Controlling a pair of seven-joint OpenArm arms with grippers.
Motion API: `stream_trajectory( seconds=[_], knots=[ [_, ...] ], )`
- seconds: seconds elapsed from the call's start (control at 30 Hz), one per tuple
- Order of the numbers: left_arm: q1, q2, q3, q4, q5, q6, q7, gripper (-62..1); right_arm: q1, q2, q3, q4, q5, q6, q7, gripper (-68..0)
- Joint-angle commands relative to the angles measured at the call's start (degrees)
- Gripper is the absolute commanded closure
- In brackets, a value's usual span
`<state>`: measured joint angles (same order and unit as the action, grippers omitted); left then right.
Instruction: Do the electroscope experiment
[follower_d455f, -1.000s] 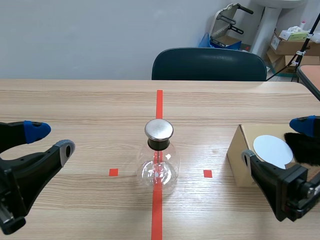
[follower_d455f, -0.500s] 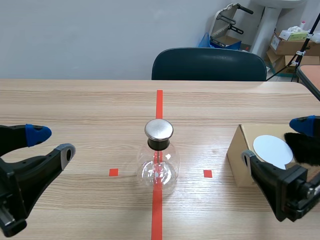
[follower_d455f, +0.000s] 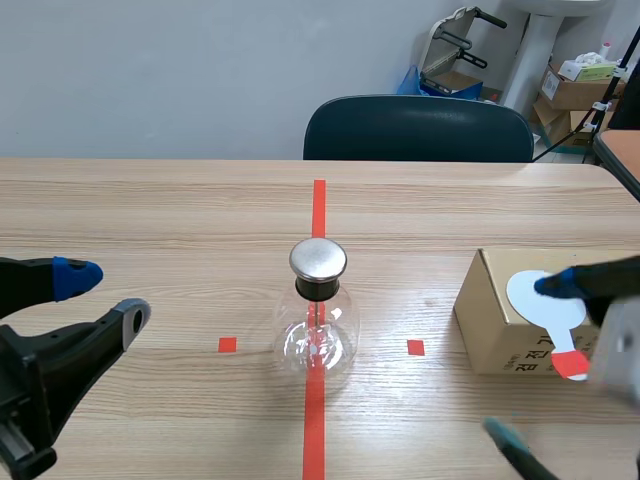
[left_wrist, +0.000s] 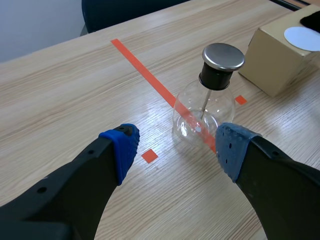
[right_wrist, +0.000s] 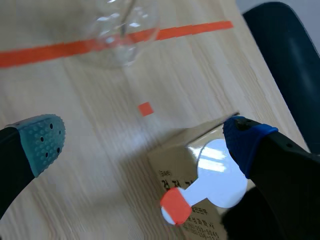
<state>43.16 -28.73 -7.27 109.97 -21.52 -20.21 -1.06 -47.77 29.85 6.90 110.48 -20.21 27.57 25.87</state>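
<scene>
Wood table (follower_d455f: 150, 210), chair (follower_d455f: 418, 128) behind, bears flask (follower_d455f: 316, 335) and box (follower_d455f: 485, 312); left gripper (follower_d455f: 105, 294) and right gripper (right_wrist: 144, 139) gape empty.

The glass flask (follower_d455f: 316, 342) is glossy, its metal cap (follower_d455f: 318, 258) brushed.

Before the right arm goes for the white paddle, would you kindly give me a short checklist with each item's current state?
1. The right gripper is open: ok, fingers wide apart.
2. The white paddle lies on the cardboard box, its red handle past the box edge: ok.
3. The paddle is centred between the right fingers: not ok, it lies close by one finger.
4. The electroscope stands upright, metal cap on: ok.
5. The left gripper is open and apart from the electroscope: ok.
6. The paddle is charged: cannot tell.
</scene>
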Motion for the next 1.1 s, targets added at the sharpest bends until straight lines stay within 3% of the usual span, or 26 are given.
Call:
stream_trajectory(
  seconds=[0.0,0.1,0.2,0.37,0.73,0.93,1.07],
  knots=[
    [-0.02,-0.31,0.17,0.33,-0.11,-0.13,-0.37,-35.6,-2.91,-0.04,-0.15,0.37,-3.98,-3.02,3.1,-67.9],
    [0.0,-2.99,1.2,0.33,-0.13,-0.42,-0.61,-35.6,-7.32,-0.04,-0.15,0.31,-13.0,-12.37,7.23,-67.9],
    [0.0,-6.27,3.56,0.33,-0.13,-0.66,-2.08,-35.6,-10.8,-0.42,-0.15,-0.04,-17.99,-21.88,8.17,-67.9],
    [-0.15,-11.5,7.89,0.33,-0.11,-0.55,-7.04,-35.6,-11.43,-3.61,-0.15,-3.72,-25.9,-32.98,8.02,-67.9],
    [-0.2,-24.06,15.17,0.33,-0.13,-0.07,-18.27,-35.6,-6.32,-10.47,-0.15,-17.14,-40.11,-48.89,7.63,-67.9],
    [-0.2,-28.52,17.79,0.35,-0.09,-0.07,-23.56,-35.6,-2.38,-12.46,-0.24,-21.77,-41.57,-59.49,6.25,-67.9],
    [-0.52,-31.06,20.0,0.35,0.02,-0.07,-26.6,-35.6,0.07,-13.29,-1.53,-24.15,-43.15,-62.84,1.7,-67.9]
  ],
)
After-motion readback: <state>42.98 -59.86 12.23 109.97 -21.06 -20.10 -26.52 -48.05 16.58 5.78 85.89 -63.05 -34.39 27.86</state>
